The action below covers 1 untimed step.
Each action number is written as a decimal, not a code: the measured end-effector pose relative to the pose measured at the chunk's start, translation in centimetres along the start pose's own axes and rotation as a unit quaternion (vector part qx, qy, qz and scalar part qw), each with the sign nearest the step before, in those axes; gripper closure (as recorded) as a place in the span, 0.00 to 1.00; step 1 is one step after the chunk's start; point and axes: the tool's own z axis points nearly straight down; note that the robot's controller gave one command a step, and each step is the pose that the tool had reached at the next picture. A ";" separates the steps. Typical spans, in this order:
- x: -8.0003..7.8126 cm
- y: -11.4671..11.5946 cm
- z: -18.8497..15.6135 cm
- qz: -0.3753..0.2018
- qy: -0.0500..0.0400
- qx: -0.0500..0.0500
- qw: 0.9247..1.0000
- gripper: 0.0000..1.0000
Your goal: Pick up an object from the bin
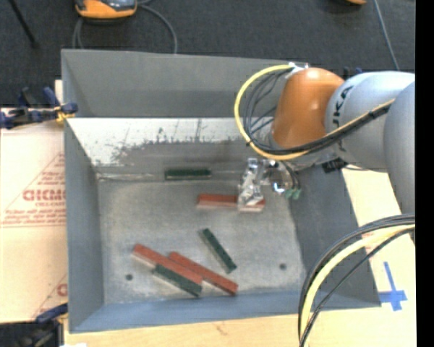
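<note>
My gripper (251, 194) reaches down in the bin's right middle, its metal fingers standing near the right end of a flat red-brown bar (217, 201). The bar lies crosswise on the bin floor and its right tip shows just past the fingers. Whether the fingers press on the bar I cannot make out. A dark green bar (187, 173) lies a little behind and to the left, near the back wall.
A short dark green bar (218, 250) lies slanted in the middle front. Two long red-brown bars (202, 272) and another dark green one (176, 280) lie together near the front left. The arm with its orange cover and yellow cables hangs over the right side.
</note>
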 end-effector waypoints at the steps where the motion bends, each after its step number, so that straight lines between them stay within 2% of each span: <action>1: -0.2 0.0 -0.3 0.000 -0.006 0.001 1.000 1.00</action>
